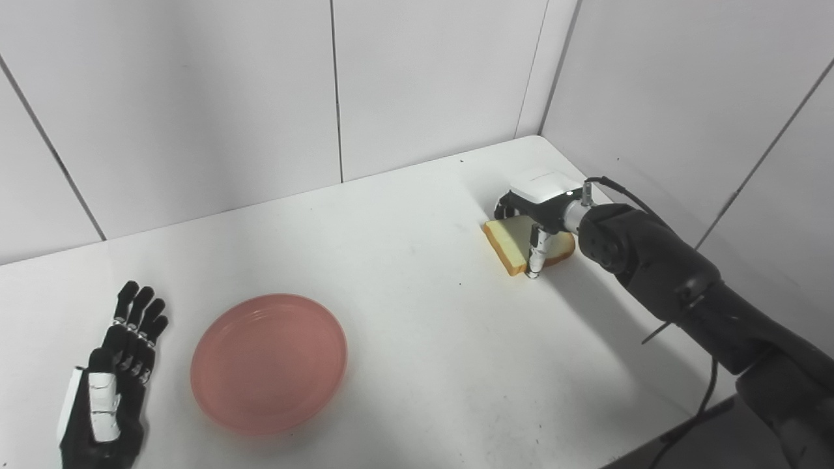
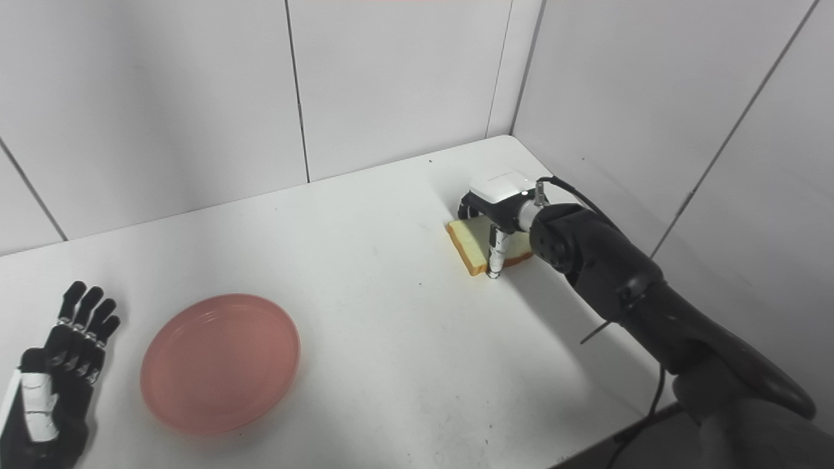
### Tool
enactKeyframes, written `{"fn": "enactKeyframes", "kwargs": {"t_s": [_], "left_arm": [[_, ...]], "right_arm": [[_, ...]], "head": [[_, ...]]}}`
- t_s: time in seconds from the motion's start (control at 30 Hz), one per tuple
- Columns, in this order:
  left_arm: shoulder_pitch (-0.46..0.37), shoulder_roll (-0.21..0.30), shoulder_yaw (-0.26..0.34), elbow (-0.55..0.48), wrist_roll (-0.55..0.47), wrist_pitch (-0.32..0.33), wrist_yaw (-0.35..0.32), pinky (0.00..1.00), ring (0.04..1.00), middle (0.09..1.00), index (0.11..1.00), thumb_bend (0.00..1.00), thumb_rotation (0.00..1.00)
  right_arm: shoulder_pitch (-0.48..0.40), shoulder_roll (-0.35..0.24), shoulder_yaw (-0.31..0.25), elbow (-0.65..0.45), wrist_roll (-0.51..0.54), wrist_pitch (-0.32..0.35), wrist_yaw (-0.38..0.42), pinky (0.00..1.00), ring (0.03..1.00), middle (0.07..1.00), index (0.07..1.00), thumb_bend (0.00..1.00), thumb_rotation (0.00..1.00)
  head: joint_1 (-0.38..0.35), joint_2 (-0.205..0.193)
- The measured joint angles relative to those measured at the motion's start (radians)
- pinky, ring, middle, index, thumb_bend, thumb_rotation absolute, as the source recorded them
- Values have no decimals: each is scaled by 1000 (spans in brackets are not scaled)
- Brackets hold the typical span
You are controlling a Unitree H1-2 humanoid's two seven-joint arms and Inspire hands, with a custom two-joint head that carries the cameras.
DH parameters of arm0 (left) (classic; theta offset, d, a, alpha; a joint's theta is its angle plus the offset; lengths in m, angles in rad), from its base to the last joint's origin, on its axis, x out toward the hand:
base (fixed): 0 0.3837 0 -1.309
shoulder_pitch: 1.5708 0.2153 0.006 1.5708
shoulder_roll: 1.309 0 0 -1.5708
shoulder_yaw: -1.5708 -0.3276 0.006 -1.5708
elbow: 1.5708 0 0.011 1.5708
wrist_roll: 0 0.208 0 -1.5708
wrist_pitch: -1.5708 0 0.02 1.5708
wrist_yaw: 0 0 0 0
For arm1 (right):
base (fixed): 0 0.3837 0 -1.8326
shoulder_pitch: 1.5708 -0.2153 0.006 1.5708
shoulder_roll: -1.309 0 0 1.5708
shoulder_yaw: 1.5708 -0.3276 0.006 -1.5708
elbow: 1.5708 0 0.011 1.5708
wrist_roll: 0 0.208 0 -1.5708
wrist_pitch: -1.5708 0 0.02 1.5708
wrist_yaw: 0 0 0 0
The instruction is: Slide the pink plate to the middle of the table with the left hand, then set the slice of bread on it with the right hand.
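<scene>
Bread slice (image 1: 515, 242) flat, right hand (image 1: 535, 215) over it, perhaps gripping

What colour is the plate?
The plate is pink, seen best in the left eye view.

The plate (image 1: 268, 362) is plain salmon pink, with no pattern. The slice of bread (image 1: 515, 244) has a pale yellow crumb and a golden-brown crust. Both hands, left (image 1: 111, 384) and right (image 1: 541, 208), are black with white and silver parts. The worktop (image 1: 417, 312) is plain white, and the walls (image 1: 195, 98) are white with thin dark seams
</scene>
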Motion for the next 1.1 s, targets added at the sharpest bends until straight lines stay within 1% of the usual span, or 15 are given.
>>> {"fn": "enactKeyframes", "kwargs": {"t_s": [0.07, 0.13, 0.3, 0.37, 0.4, 0.57, 0.63, 0.8, 0.9, 0.97, 1.07, 1.1], "left_arm": [[0, -2, 0, 0, 0, 0, 0, 976, 972, 985, 968, 811, 1000], [-1, -3, -1, 0, 0, 0, 0, 978, 970, 983, 964, 811, 998], [-2, -3, -2, 0, 0, -1, 0, 968, 968, 980, 960, 797, 1000], [-1, -3, -2, 0, 0, -1, 3, 977, 974, 983, 962, 802, 1000], [-1, -3, -2, 0, 0, -1, 5, 977, 974, 983, 962, 800, 1000], [-1, -5, -3, -3, 0, -1, 7, 976, 971, 980, 961, 798, 996], [-1, -6, -5, -3, 0, 1, 7, 980, 972, 982, 961, 799, 999], [-1, -7, -9, -3, 0, 5, 7, 999, 975, 976, 960, 792, 1000], [0, -7, -11, -3, 0, 4, 7, 992, 970, 969, 957, 758, 1000], [0, -8, -12, -2, 0, 3, 7, 960, 955, 957, 947, 734, 995], [0, -14, -13, -2, 3, 3, 10, 954, 956, 960, 952, 728, 984], [0, -17, -13, -2, 3, 3, 13, 960, 961, 967, 957, 730, 984]], "right_arm": [[1, 4, -1, 1, -19, -5, -53, 321, 419, 474, 506, 522, 0], [1, 7, -1, 1, -24, -10, -80, 331, 430, 478, 503, 523, 0], [2, 14, -1, -6, -24, -13, -106, 338, 436, 470, 511, 523, 1], [11, 15, -1, -27, -23, -14, -111, 333, 431, 455, 524, 522, 1], [14, 17, -2, -39, -21, -19, -112, 346, 444, 453, 524, 523, 2], [24, 32, -38, -112, 2, -60, -141, 367, 468, 472, 509, 525, 2], [24, 36, -56, -139, 7, -68, -154, 356, 456, 469, 512, 524, 2], [24, 65, -88, -211, 35, -102, -161, 367, 452, 463, 514, 525, 0], [24, 85, -96, -279, 43, -105, -149, 375, 452, 462, 510, 525, 0], [23, 104, -103, -337, 48, -104, -130, 356, 428, 453, 514, 524, 0], [22, 140, -108, -384, 57, -105, -111, 335, 411, 447, 515, 524, 0], [22, 156, -108, -389, 60, -106, -110, 335, 406, 461, 525, 519, 0]], "head": [[0, 0], [3, -2], [9, -3], [15, -2], [17, 0], [25, 2], [35, 2], [48, 2], [95, 2], [127, 2], [146, 2], [179, 3]]}}
